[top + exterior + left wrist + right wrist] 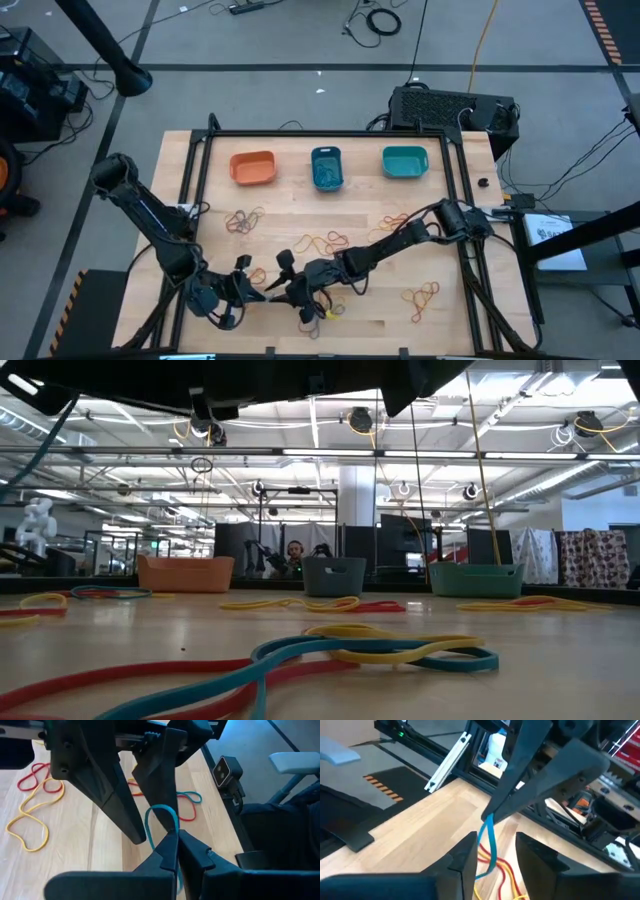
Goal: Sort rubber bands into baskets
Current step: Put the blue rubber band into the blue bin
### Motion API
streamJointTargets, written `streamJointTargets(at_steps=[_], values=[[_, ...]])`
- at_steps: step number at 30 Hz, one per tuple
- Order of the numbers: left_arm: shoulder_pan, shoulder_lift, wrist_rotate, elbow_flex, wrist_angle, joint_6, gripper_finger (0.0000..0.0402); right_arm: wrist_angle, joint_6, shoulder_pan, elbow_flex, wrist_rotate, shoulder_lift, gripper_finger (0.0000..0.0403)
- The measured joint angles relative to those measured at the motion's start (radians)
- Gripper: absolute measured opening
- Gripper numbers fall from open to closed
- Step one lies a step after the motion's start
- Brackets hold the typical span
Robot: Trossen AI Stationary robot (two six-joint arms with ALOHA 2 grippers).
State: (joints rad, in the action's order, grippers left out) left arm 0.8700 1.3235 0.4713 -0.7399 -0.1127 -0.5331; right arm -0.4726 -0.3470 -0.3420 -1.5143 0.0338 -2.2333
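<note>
Blue rubber band [161, 822] is pinched in your left gripper [176, 845]; right gripper [492, 852] straddles it, spread. Risk: stretched handover snaps free.

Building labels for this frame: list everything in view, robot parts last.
baskets: three in a row at the table's far side; orange basket, blue basket, teal basket
rubber bands: many, orange-yellow, red and blue, loose in clusters across the table
blue rubber band: one, pinched at the near edge
black box: one, behind the table
person: one, far background
left gripper: shut on the blue rubber band
right gripper: open around that band
</note>
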Motion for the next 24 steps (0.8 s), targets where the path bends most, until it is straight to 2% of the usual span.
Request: streamJointTargets(at_steps=[4, 8, 12, 16, 24], values=[[0.000, 0.000, 0.009, 0.000, -0.001, -0.003, 0.0011, 0.010, 0.044, 0.001, 0.000, 0.006, 0.000, 0.0076], [0.000, 0.000, 0.047, 0.000, -0.002, -0.008, 0.0011, 0.107, 0.074, 0.000, 0.001, 0.094, 0.032, 0.0011], [-0.001, 0.000, 0.090, 0.000, -0.004, 0.050, 0.0011, 0.211, 0.110, 0.000, 0.000, 0.184, 0.089, 0.0006], [-0.009, 0.000, 0.138, -0.001, -0.011, 0.101, 0.0030, 0.297, 0.104, 0.003, 0.000, 0.201, 0.127, 0.0002], [-0.114, 0.000, 0.262, -0.001, -0.115, 0.097, 0.0135, 0.453, 0.100, 0.043, 0.000, 0.207, 0.212, 0.0001]])
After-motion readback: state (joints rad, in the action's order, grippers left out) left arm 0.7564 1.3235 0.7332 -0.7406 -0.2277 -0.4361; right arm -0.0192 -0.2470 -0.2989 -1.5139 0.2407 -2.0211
